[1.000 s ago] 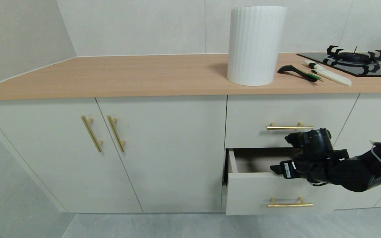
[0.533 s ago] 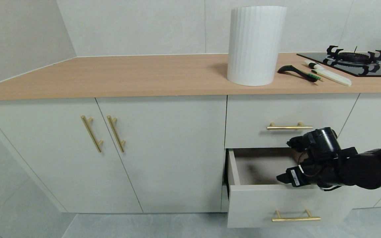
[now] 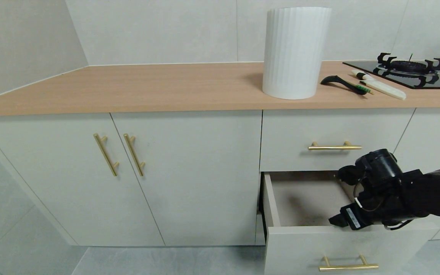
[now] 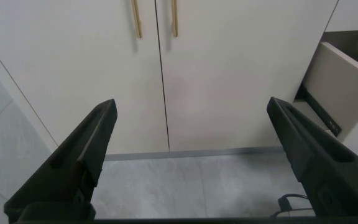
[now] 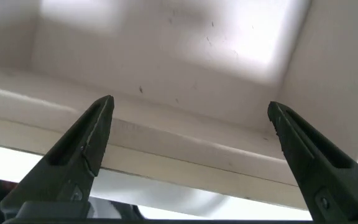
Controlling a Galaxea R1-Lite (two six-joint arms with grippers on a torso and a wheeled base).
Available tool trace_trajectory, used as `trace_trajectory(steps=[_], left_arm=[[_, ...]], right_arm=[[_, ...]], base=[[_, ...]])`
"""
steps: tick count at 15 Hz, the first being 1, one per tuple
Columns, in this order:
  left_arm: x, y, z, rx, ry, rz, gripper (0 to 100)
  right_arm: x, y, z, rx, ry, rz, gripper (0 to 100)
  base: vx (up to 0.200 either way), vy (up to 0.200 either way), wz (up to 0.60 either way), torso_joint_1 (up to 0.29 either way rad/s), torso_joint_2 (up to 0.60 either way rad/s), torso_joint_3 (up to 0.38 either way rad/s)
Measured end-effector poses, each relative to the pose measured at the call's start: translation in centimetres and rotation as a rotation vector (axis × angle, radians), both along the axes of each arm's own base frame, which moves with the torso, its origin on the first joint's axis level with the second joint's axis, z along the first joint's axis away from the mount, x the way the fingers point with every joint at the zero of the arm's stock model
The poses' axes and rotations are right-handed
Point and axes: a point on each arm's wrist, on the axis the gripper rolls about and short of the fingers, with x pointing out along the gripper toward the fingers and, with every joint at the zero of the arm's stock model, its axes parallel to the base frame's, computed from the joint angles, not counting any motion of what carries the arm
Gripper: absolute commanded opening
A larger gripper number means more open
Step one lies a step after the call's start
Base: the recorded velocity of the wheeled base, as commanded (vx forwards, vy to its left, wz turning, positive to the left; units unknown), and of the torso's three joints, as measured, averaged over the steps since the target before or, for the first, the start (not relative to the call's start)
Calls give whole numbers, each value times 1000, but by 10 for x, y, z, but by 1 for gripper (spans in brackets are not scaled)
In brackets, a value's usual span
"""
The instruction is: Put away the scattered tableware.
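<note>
Since one second ago, the lower drawer point(image 3: 300, 244) comes further out of the cabinet, and the right gripper point(image 3: 340, 220) moves with it, lower and closer to us. The gold handle point(image 3: 348, 264) on the drawer front is now near the bottom edge of the head view.

We see the right gripper at the top edge of the drawer front, on the drawer's right part. In the right wrist view its two fingers point(image 5: 92, 143) stand wide apart with nothing between them, and the top edge of the drawer front point(image 5: 185, 155) runs across just beyond them, with the pale inside of the drawer point(image 5: 166, 56) behind. We cannot tell if the fingers touch this edge.

The left gripper point(image 4: 191, 102) hangs low in front of the cupboard doors point(image 4: 229, 74), above the grey floor point(image 4: 185, 186). Its fingers are also spread wide and hold nothing.

The tableware lies on the wooden countertop point(image 3: 147, 86), well apart from the drawer. A black utensil point(image 3: 340, 81) lies just to the right of a tall white ribbed container point(image 3: 294, 53). A white knife point(image 3: 384, 89) lies beside it, near the stove point(image 3: 414, 72), and a small thing with a green part point(image 3: 363, 89) lies between them. The upper drawer point(image 3: 300, 133) is closed.
</note>
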Motion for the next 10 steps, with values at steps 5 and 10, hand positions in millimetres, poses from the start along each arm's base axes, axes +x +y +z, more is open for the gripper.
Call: trace_trajectory(steps=[5,10], left_arm=[[0,0,0,0,0,0,100],[0,0,0,0,0,0,100]], right_arm=[[-26,2,3,-80,168,87,100],[-48,5,13,-132,259,157,100]], base=[[0,0,0,0,0,0],[0,0,0,0,0,0]])
